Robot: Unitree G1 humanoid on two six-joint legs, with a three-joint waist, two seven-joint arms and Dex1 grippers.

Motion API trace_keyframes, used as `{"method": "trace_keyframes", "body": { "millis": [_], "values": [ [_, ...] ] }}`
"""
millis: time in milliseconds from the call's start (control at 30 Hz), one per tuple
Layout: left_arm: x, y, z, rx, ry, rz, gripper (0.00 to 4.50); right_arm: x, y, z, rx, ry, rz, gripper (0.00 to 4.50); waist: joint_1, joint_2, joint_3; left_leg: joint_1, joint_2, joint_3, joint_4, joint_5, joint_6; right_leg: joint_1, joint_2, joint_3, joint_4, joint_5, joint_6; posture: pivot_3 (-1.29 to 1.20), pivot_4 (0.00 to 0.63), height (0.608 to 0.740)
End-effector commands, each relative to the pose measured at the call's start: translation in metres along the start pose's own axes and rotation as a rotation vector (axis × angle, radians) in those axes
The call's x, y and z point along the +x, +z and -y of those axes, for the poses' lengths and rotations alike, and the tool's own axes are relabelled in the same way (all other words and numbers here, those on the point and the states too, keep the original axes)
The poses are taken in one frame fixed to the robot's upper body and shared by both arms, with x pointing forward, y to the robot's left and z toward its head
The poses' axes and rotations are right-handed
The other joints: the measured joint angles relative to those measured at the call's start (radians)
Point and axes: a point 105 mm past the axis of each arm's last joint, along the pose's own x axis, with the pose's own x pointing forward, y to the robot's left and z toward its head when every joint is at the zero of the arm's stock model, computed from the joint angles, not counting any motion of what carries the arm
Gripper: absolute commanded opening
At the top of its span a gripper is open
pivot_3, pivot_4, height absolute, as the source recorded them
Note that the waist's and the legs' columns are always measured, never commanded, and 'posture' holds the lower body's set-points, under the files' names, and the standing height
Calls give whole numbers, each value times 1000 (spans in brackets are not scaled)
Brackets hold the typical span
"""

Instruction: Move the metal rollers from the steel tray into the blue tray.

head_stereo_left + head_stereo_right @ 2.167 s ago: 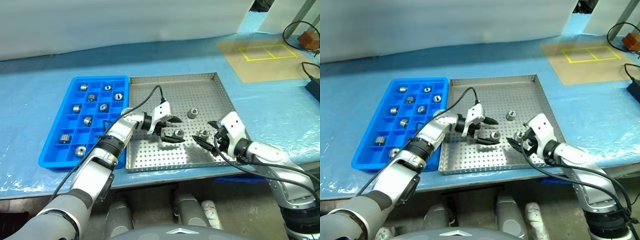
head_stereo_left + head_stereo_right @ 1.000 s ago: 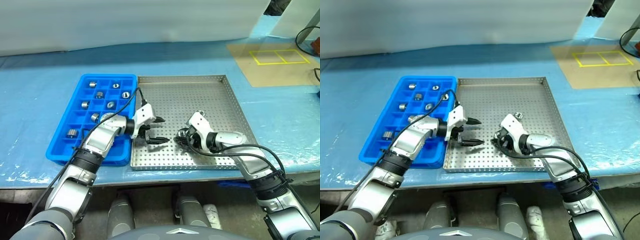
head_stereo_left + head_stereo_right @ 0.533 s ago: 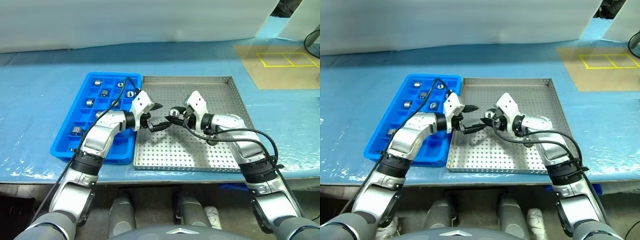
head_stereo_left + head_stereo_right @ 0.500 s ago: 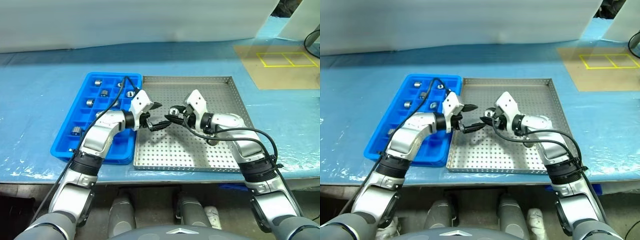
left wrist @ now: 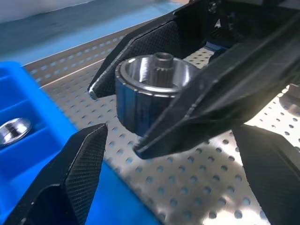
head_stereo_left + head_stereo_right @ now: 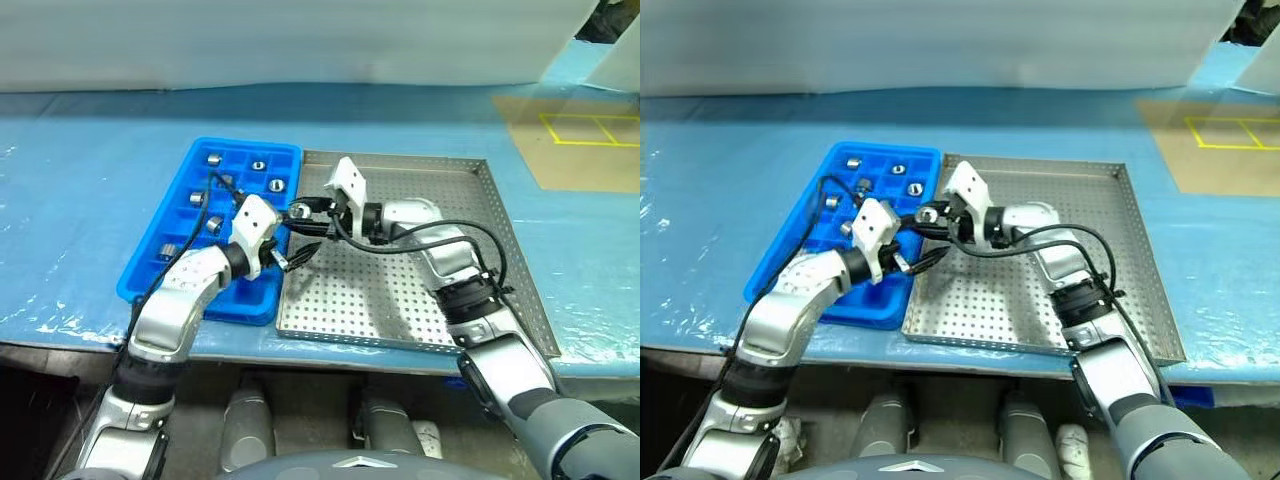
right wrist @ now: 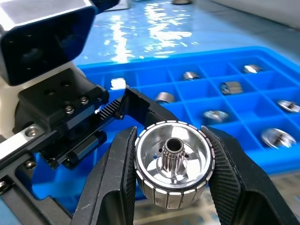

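- Right wrist view: the right hand (image 7: 171,187) is gripping one roller (image 7: 174,160) by its ribbed side, fingers closed against it, leaving the splined end face exposed.
- The held roller is hanging in the air above the seam where the steel tray (image 6: 470,290) is meeting the blue tray (image 6: 190,170), clear of both.
- The left hand (image 6: 292,247) is standing with its fingers fully spread, holding nothing, tips just beside the roller; in the left wrist view its fingers are flanking the roller (image 5: 154,93).
- Judgement: the right hand is carrying the roller to the blue tray itself, although the blue tray is lying on the left side of the bench (image 6: 80,160), within easier reach of the left arm.
- Several rollers (image 6: 853,162) are already sitting one per compartment in the blue tray's far rows; near compartments are looking free.
- Risk: if the right hand is releasing before it is over a compartment, the roller may be dropping onto a tray rim.
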Motion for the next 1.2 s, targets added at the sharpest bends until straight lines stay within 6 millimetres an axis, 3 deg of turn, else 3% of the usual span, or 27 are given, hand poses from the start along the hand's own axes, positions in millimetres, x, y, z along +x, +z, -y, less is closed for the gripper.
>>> {"method": "trace_keyframes", "body": {
  "millis": [33, 267, 500, 700, 867, 1067, 1200],
  "values": [
    [-17, 15, -3, 27, 96, 43, 4500, 18, 12, 1, -85, 43, 11, 1654, 19, 0, 0, 0, 0, -1, 0, 0, 0, 0, 0, -1, 0, 0, 0, 297, 150, 740],
    [-42, 2, -5, -27, 282, -3, 4500, 44, 0, 24, -145, -39, -64, 1654, 69, 0, 0, -2, 1, -3, -1, 1, -3, 0, 0, -5, 1, -1, -1, 429, 150, 740],
    [-57, -12, -6, -69, 391, -55, 4500, 55, -11, 27, -144, -30, -129, 1654, 101, 1, 1, -3, 1, -5, -1, 1, -3, 0, 0, -6, 0, -1, -1, 476, 150, 740],
    [-60, -14, -5, -75, 409, -58, 4500, 55, -15, 14, -114, 75, -138, 1654, 122, 1, 1, -4, 1, -7, -1, 2, -4, 0, 0, -7, 1, -1, -1, 491, 150, 740],
    [-58, -11, -5, -69, 402, -54, 4500, 59, -19, -12, -85, 194, -119, 1654, 127, 1, 1, -5, 1, -8, -1, 2, -4, -1, 0, -7, 0, -1, -1, 485, 150, 740],
    [-59, -11, -8, -65, 405, -56, 4500, 63, -22, -9, -68, 142, -136, 1654, 126, 1, 1, -5, 0, -10, -1, 3, -5, -1, 0, -8, 2, -1, -1, 478, 150, 740],
    [-58, -11, -10, -62, 402, -58, 4500, 65, -14, -2, -61, 102, -112, 2973, 127, 1, 1, -5, 0, -10, -1, 3, -5, -1, 0, -8, 2, -1, -1, 462, 150, 740]
  ]
}}
